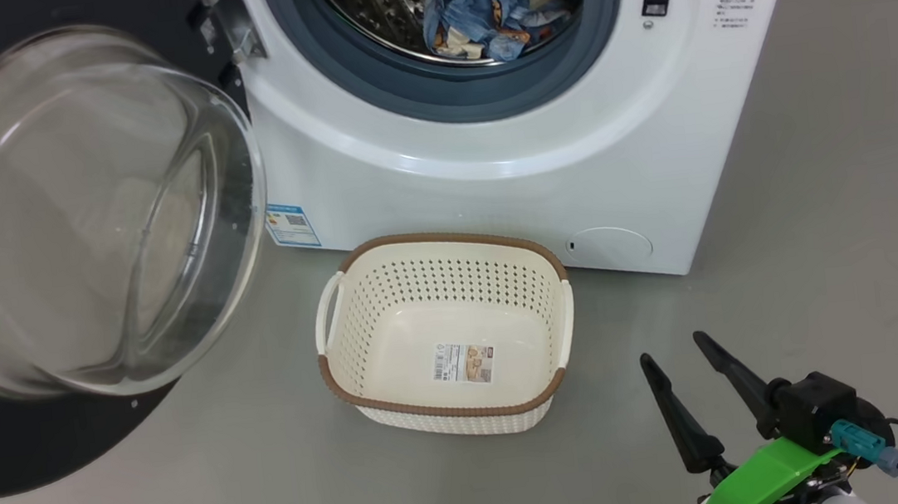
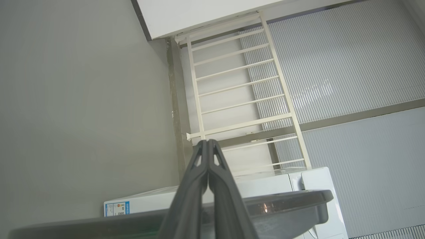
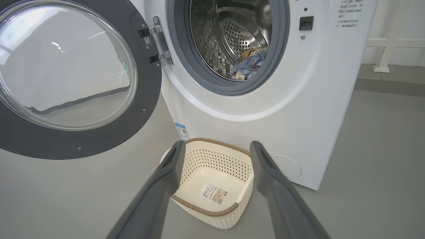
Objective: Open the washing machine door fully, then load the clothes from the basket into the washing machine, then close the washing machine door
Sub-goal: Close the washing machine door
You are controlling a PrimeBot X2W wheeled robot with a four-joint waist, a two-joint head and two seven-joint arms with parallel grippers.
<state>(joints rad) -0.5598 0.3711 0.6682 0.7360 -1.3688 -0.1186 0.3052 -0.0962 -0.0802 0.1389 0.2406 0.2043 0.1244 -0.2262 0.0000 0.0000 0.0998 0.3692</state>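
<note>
found the right gripper (image 1: 673, 348) with fingers spread wide, gripping nothing, over the grey floor (image 1: 828, 204) right of the basket (image 1: 435, 237). found the left gripper (image 2: 208, 142) with fingers pressed together on nothing, before the dark rim of the washing machine door (image 2: 282, 199). saw that door wide open, cut off at the head view's left edge. saw the basket close before the washing machine (image 1: 492, 189), label (image 1: 463, 364) unreadable, rim partly behind the right fingers in the right wrist view. saw the clothes (image 1: 490, 5) inside the drum (image 1: 382, 8), partly hidden by the gasket (image 1: 562, 56).
</note>
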